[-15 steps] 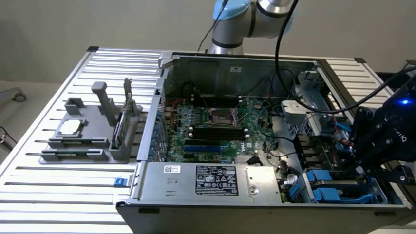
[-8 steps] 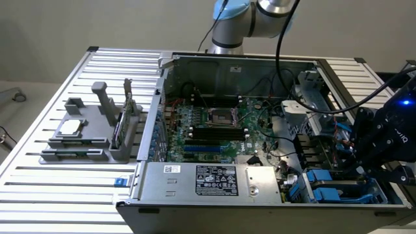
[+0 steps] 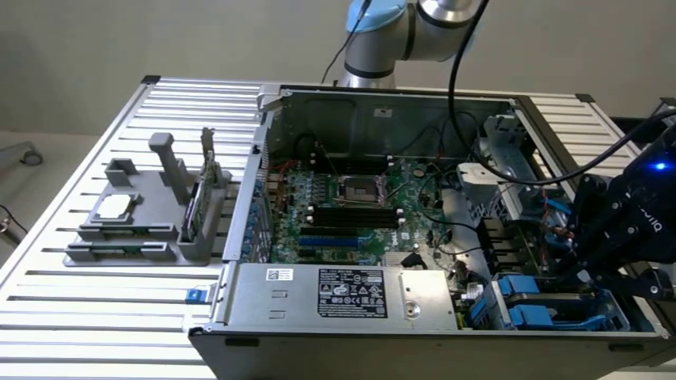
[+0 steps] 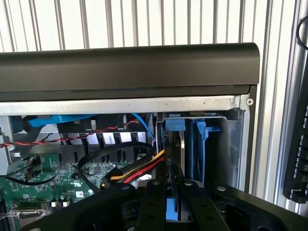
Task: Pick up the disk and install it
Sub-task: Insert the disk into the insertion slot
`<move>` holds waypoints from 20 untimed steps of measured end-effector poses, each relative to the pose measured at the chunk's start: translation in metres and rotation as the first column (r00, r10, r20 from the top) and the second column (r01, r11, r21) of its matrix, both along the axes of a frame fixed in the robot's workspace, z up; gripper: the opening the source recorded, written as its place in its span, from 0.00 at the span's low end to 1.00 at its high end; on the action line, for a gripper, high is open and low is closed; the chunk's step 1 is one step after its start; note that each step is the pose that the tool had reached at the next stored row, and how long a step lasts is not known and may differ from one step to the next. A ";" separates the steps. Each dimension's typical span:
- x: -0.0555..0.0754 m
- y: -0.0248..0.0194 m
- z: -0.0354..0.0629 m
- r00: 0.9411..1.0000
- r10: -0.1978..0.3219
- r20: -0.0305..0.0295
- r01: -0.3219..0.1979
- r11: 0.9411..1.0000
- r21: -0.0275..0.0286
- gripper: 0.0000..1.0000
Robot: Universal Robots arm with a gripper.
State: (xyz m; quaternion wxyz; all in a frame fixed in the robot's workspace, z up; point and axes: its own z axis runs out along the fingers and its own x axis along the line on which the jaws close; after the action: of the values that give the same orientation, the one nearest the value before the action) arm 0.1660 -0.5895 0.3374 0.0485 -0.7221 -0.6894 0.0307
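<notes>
Gripper [image 4: 174, 204] fingers nearly closed, pinching blue-framed disk [image 4: 182, 154] on edge, upright in the computer case [image 3: 349, 103] corner drive bay [image 4: 231, 144].

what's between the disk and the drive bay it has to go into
Nothing visible. The disk, in its blue carrier, already stands edge-on in the drive bay at the case's corner, with the gripper closed on its near end. The red and yellow cables lie beside it.

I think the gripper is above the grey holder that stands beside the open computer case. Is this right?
Not quite. The gripper is not above the grey holder; it is down at the blue drive bays inside the open computer case, at the exterior view's right. The exterior view shows this.
</notes>
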 end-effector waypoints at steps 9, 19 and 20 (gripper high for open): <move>0.006 0.0000 0.0000 1.000 -0.002 -0.026 0.002 1.000 0.000 0.17; 0.013 0.0000 0.0000 0.997 -0.004 -0.083 0.004 1.000 0.000 0.17; 0.015 0.0000 0.0000 0.996 -0.004 -0.087 0.004 1.000 0.000 0.17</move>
State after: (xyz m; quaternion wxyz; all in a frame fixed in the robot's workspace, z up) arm 0.1811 -0.5895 0.3374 0.0785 -0.7214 -0.6852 0.0621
